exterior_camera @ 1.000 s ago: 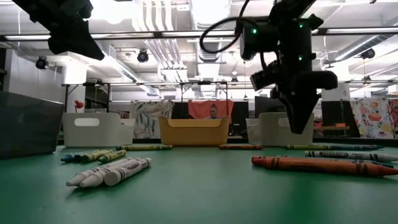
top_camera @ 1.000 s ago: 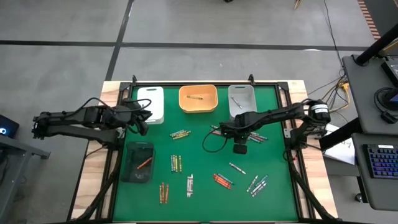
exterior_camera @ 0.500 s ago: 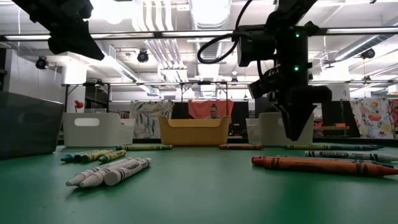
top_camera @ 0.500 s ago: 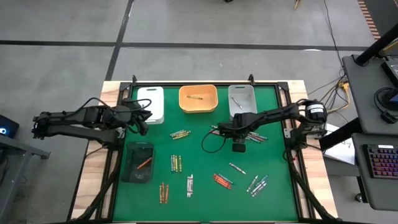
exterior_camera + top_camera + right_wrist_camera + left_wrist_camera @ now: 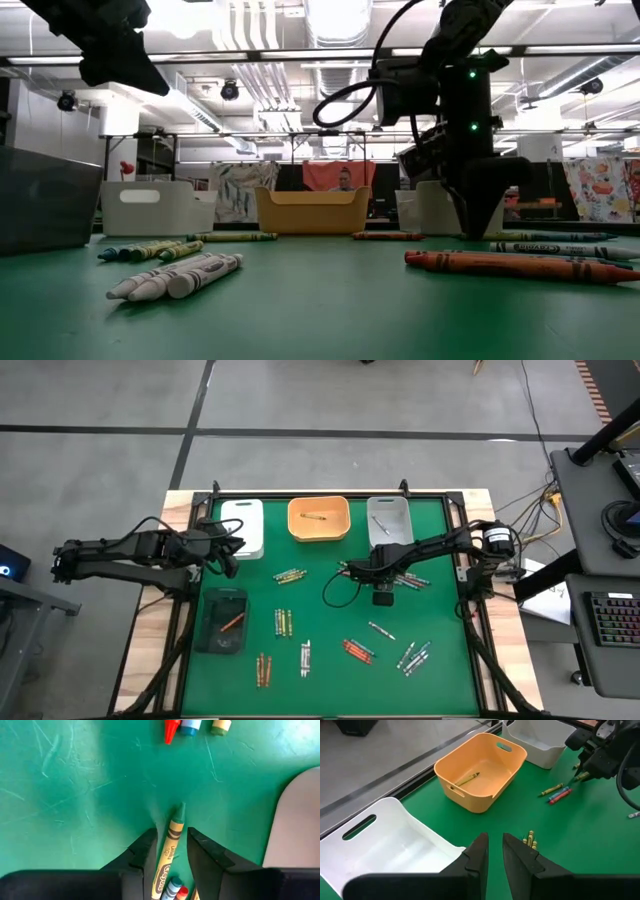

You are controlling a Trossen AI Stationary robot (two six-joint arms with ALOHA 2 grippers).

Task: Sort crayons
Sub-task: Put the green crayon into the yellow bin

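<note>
Crayons lie in small groups on the green mat [image 5: 330, 610]. My right gripper [image 5: 349, 570] is low over the group right of the middle, fingers pointing down and open. In the right wrist view [image 5: 170, 840] its fingers stand on either side of an olive-green crayon [image 5: 172, 837] that lies flat on the mat; I cannot see them touch it. It also shows in the low view [image 5: 480, 222]. My left gripper [image 5: 229, 557] waits beside the white tray [image 5: 243, 525], empty, with a narrow gap between its fingers [image 5: 494, 842].
An orange tray [image 5: 319, 532] holding one crayon and a grey tray [image 5: 389, 532] stand at the far edge. A dark tray [image 5: 222, 642] at the left holds a red crayon. Other crayon groups lie at the left middle [image 5: 290, 575], the near middle [image 5: 283, 622] and the near right [image 5: 415, 656].
My right gripper has gone down toward the mat and a little toward the table's left, ending low over the crayon group with its fingers astride one crayon. The crayons have not moved.
</note>
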